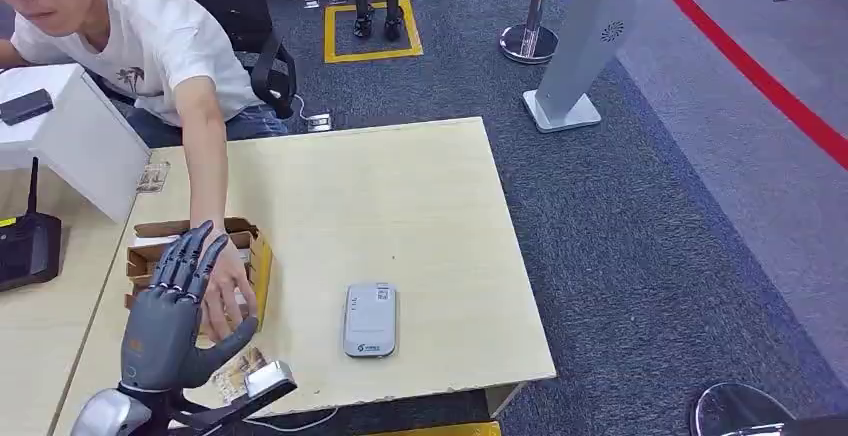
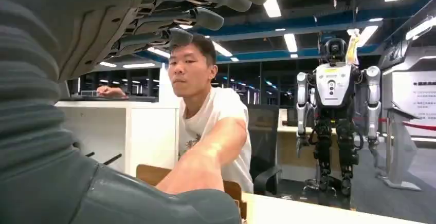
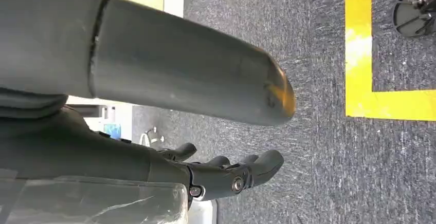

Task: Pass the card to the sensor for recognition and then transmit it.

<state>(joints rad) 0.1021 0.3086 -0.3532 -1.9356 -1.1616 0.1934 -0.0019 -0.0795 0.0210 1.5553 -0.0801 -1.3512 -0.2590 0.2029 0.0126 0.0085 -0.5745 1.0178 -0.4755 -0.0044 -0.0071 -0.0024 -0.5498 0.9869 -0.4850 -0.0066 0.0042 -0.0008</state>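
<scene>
Two robot hands were in our pictures. In the head view we saw the left robot hand (image 1: 175,316) raised above the near left part of the pale wooden table (image 1: 420,186), its palm upright, its fingers (image 1: 190,251) spread apart and pointing away from us, its thumb stuck out to the side. It held nothing that we could see. Just beyond it a person's hand (image 1: 228,291) reached down across the table, close against the robot hand's palm side; we could not tell whether the two touched. That hand lay at an open cardboard box (image 1: 255,256) by the table's left edge. We made out a printed card (image 1: 238,371) lying on the table near its front edge, just under the left robot hand's thumb, partly hidden by the wrist. The grey sensor (image 1: 370,319) lay flat on the table to the right of the card, apart from it and from the hand.

The left wrist view showed the same spread fingers (image 2: 205,16) with the person (image 2: 205,126) behind them.

In the right wrist view the right robot hand (image 3: 226,175) hung over grey carpet (image 3: 319,183), its fingers loosely curled, apart from the thumb (image 3: 195,85), and holding nothing.
</scene>
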